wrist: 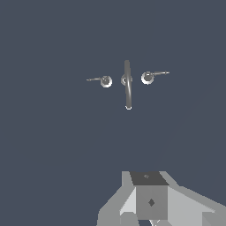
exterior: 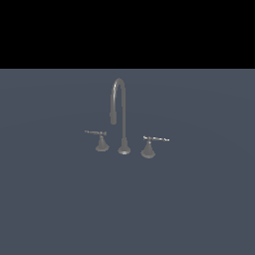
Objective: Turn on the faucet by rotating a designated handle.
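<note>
The faucet (exterior: 122, 119) stands on the flat grey-blue ground, its tall gooseneck spout (wrist: 128, 86) between two lever handles. The handle (exterior: 101, 140) is the darker, smaller lever on a cone base at the exterior view's left; in the wrist view it is the dull lever (wrist: 102, 80). Its twin (exterior: 149, 145) has a brighter whitish-tipped lever (wrist: 152, 76). Only grey blocks of my gripper (wrist: 151, 207) show at the wrist picture's edge, well away from the faucet and touching nothing. Its fingertips are in view. The arm does not appear in the exterior view.
A plain grey-blue floor (exterior: 199, 199) stretches all around the faucet, under a black band at the back of the exterior view.
</note>
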`<state>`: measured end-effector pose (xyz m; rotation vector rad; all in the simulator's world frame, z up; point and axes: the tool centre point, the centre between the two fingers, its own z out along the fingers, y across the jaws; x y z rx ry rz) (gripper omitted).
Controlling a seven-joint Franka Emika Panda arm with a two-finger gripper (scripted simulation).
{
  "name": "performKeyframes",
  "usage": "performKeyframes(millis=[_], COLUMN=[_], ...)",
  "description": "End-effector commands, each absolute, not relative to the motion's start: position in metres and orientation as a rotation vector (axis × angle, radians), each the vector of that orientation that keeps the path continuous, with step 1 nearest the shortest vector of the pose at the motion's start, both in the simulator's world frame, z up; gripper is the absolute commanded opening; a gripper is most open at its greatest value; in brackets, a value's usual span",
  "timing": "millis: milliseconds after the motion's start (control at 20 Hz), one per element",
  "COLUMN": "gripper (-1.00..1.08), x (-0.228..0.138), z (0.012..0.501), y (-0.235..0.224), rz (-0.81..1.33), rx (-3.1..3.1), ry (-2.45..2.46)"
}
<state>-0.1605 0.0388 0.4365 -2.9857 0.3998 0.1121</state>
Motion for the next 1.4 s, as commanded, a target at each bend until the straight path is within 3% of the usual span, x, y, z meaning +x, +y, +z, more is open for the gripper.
performKeyframes(millis=[0,1350], gripper=[-1.0,-1.0], x=[-0.145,-0.01], z=[0.426,0.263], y=[0.045,0.102], rz=[0.127,0.248], rx=[-2.956,-2.574], ry=[0.493,1.537])
